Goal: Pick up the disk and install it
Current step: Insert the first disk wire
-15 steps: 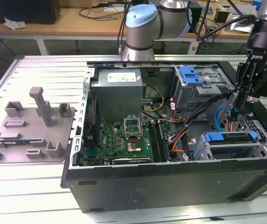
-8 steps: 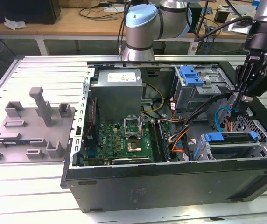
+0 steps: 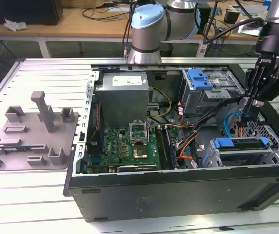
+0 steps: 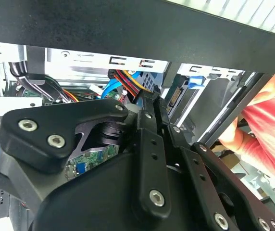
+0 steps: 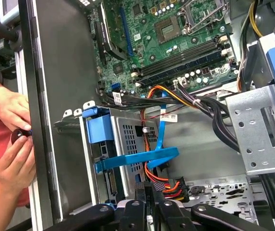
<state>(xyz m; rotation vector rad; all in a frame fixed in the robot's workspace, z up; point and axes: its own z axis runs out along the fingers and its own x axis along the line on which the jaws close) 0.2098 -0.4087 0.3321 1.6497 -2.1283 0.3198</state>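
Bench setup, evenly lit.
We see a slotted aluminium table (image 3: 37,73) in front, a wooden bench (image 3: 76,22) on white legs behind, cables (image 3: 105,10) strewn on it.

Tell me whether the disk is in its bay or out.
In. The disk sits with its blue frame inside the metal drive cage in the exterior view; the gripper hovers near the cage.

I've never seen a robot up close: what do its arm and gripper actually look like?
The arm is built of silvery-grey tubes with rounded light-blue caps at the joints. A thick black cable loops to its wrist. The gripper is matt black, made of angular hinged links dotted with silver screw heads.
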